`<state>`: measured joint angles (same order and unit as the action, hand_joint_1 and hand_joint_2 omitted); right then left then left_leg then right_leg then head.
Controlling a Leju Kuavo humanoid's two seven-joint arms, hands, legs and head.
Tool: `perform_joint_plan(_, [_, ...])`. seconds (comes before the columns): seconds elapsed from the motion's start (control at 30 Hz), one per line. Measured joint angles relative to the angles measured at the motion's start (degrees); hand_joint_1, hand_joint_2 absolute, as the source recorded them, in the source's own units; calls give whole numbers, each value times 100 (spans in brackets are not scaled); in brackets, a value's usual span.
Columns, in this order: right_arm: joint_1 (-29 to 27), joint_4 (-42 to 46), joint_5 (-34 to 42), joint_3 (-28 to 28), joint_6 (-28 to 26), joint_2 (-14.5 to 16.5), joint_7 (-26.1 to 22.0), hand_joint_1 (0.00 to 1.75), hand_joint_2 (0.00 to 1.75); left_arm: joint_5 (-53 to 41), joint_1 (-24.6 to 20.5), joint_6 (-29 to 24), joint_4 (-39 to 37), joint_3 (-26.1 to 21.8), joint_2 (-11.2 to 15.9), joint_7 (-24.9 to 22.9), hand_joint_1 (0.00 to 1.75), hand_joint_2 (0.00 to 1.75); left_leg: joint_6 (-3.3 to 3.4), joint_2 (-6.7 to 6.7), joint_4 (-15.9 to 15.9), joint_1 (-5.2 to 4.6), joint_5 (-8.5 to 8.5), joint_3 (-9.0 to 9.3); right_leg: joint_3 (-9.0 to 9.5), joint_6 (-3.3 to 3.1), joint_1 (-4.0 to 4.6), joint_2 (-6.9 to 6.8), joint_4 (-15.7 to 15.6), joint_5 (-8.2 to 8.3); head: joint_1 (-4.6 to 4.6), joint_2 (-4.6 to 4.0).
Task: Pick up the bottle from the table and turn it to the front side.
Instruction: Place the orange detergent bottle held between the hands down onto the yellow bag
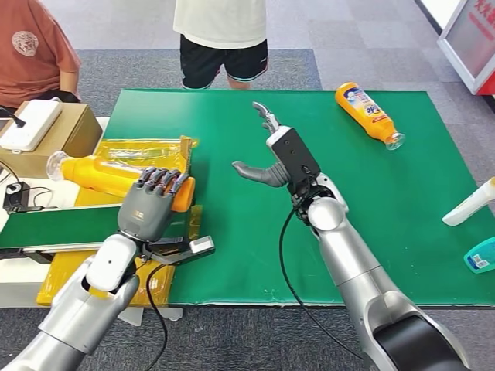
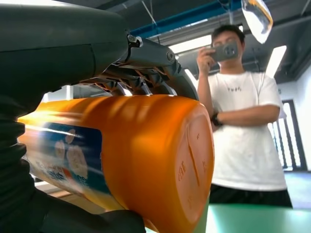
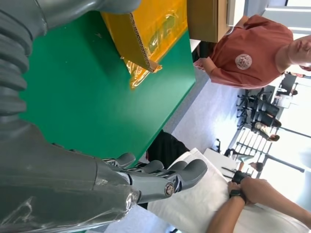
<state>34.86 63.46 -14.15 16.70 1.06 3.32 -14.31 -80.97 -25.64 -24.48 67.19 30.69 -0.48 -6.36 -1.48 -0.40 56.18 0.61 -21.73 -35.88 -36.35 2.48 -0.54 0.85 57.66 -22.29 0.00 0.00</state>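
Note:
An orange bottle [image 1: 102, 173] with a clear cap lies sideways at the table's left, over a yellow-taped cardboard box [image 1: 153, 150]. My left hand [image 1: 153, 202] grips its base end, fingers wrapped over the top. In the left wrist view the bottle [image 2: 146, 160] is close up, its blue-and-white label and round base showing, with my fingers [image 2: 146, 73] curled over it. My right hand [image 1: 270, 151] hovers open over the middle of the green table [image 1: 245, 232], fingers spread, holding nothing; its fingers [image 3: 165, 177] reach past the table's far edge in the right wrist view.
A second orange bottle [image 1: 369, 114] lies at the far right of the table. A white bottle [image 1: 469, 205] and a teal item [image 1: 481, 256] sit at the right edge. One person [image 1: 222, 39] stands behind the table, another [image 1: 32, 50] sits at far left beside a brown box [image 1: 64, 131].

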Motion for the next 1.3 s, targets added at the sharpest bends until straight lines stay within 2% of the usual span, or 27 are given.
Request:
perform_joint_plan(0.53, [-28,91,-21,-5,26,0,54,0,175,-95,185,-114,-675,15,-59,-108,175,175,1,-1,0,0,0,0,3,0,0,-4,0,0,0,0])
perform_joint_plan(0.97, [-140,273,-74,-74,36,0,116,0,175,251,184,-236,-1042,-226,-224,36,175,175,2,-6,0,-1,1,10,18,2,-1,-11,-1,0,0,0])
perform_joint_plan(1.13, [-192,333,-80,-97,35,0,144,0,175,682,229,-274,-1060,-360,-292,211,175,175,2,-6,0,-1,1,14,22,2,-1,-11,-1,1,0,0])
perform_joint_plan(1.3, [-242,380,-99,-108,26,-4,165,0,175,1545,366,-311,-1007,-599,-381,583,175,175,3,-6,0,-1,0,16,23,2,-1,-11,-1,0,-1,0])
